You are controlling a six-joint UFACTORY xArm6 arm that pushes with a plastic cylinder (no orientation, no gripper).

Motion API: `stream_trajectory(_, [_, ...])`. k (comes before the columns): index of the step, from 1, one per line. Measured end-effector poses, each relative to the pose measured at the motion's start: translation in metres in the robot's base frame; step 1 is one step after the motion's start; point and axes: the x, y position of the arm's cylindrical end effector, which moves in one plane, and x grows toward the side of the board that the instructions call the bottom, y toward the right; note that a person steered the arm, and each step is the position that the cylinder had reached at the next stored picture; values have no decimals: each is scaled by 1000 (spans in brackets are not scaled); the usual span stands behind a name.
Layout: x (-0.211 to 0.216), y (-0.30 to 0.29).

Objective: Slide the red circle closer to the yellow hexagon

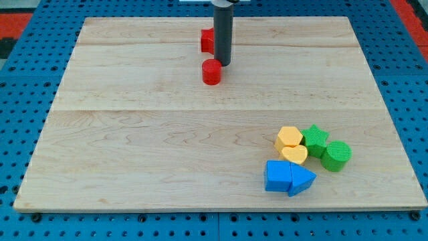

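You are looking at the opening of the push, by my reading. My tip (223, 64) is sitting just beside the red circle (212, 71), on its upper-right edge, touching it or very nearly; the picture is not settling which. There is no hand here to be open or clenched, only the dark rod, so nothing is being grasped. The red circle is lying near the view's top, a little left of centre on the wooden board (134, 154). The yellow hexagon (289, 137) is waiting well apart from it, toward the view's lower right.

From where the tip is standing, a push would be sending the circle down and to the left, away from the goal. So the next move is probably asking you to bring the tip round to the circle's upper-left side, then drive it diagonally toward the lower right.

A second red block (208, 40), shape unclear, is sitting half hidden behind the rod, close enough to get nudged while you are going round. The hexagon is crowded: a yellow heart (294, 155) is touching it below, a green star (314, 138) and a green cylinder (336, 155) are sitting to its right, and a blue square block (277, 176) and a blue triangle (302, 179) are lying beneath. The stretch of board between is open, so the approach from the upper left is looking free.
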Motion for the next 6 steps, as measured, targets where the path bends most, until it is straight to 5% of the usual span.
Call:
stream_trajectory(2, [-17,-34])
stream_trajectory(4, [82,44])
stream_trajectory(6, [73,71])
